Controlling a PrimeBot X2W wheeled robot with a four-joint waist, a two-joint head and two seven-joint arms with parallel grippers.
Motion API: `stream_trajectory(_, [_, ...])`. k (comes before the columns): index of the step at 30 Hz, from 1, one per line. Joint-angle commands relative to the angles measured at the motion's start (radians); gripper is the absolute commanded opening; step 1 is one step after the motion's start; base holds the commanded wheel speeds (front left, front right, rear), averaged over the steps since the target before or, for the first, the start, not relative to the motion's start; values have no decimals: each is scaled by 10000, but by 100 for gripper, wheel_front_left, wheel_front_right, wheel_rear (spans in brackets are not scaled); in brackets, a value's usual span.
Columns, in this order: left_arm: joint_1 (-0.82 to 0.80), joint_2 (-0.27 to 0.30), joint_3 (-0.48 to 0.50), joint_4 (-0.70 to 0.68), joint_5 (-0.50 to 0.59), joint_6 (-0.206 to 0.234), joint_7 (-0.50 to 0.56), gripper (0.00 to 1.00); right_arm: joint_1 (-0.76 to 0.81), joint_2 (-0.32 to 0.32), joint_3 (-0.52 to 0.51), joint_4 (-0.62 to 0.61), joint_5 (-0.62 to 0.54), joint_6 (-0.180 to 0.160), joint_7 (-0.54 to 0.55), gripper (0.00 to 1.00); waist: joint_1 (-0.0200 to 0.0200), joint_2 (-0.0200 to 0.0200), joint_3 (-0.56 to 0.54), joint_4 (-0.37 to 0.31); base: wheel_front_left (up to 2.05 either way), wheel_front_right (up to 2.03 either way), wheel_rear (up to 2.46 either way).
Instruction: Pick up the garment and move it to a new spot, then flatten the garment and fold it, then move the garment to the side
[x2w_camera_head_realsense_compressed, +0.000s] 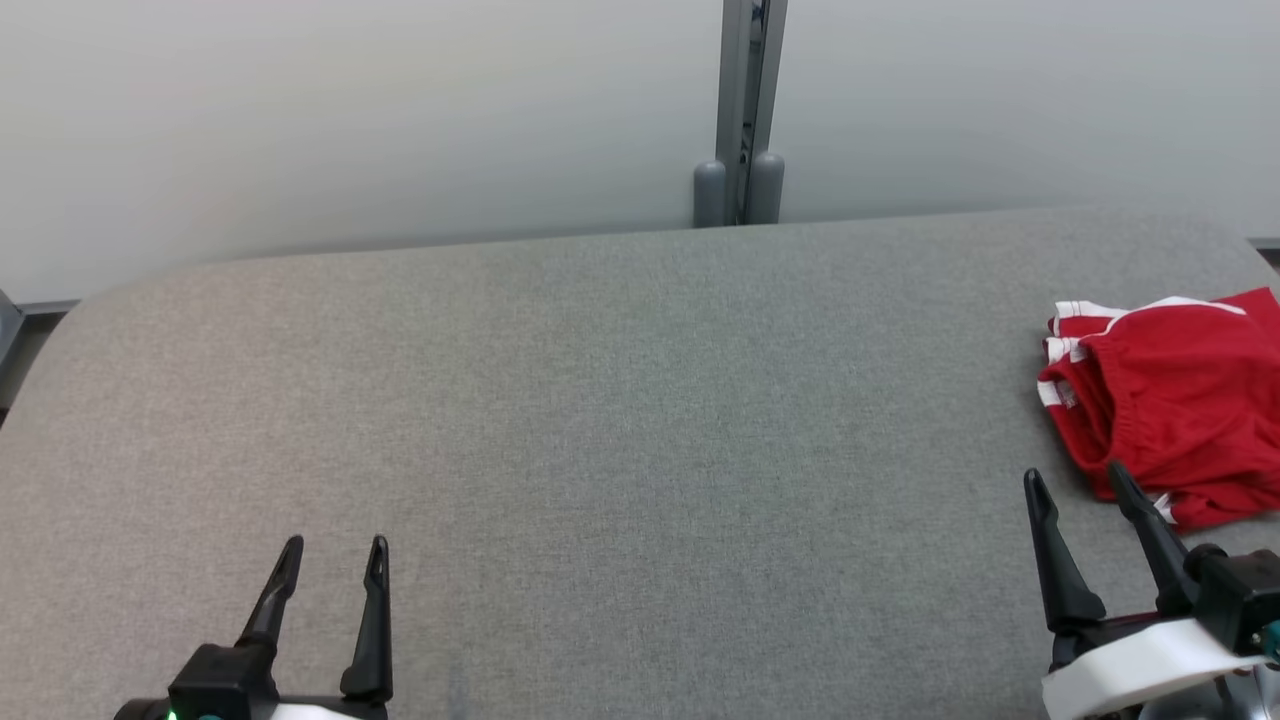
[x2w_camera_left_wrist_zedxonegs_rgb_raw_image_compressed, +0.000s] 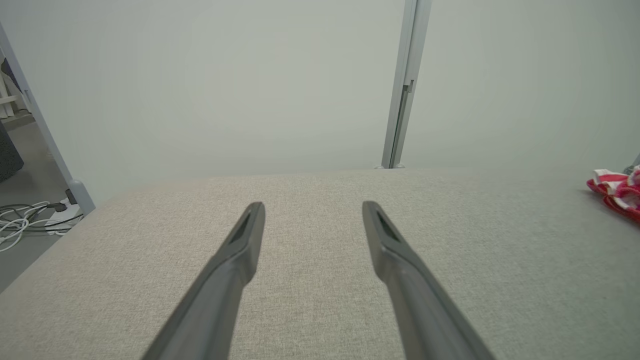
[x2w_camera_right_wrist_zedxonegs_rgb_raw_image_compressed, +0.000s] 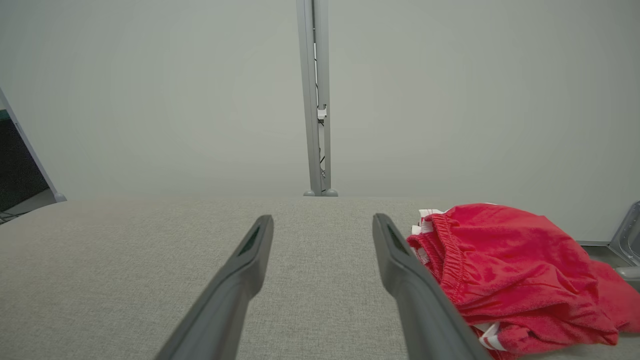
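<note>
My left gripper hovers over the near left of the grey padded table, fingers spread wide, holding nothing. My right gripper is spread and empty too. Its outer finger is just beside the crumpled red garment, which lies at the table's right edge.

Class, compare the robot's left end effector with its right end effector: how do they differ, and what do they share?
The left end effector hovers over bare table, far from the red garment; the right end effector sits beside it. In the head view, left's fingers tilt rightward, right's leftward. Both are open and empty.
</note>
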Motion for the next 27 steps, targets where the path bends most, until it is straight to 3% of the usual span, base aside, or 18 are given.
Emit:
stream_trajectory(1, [164,83,7,-49,-15,53,32,100,192,-78,-52,-95,-94,1,91,100,0,-1,-157,47,0,0,0])
stream_trajectory(27, [438,170,-215,-397,-8,334,286,100,645,-99,-268,-632,-162,1,541,100,0,-1,-322,99,0,0,0])
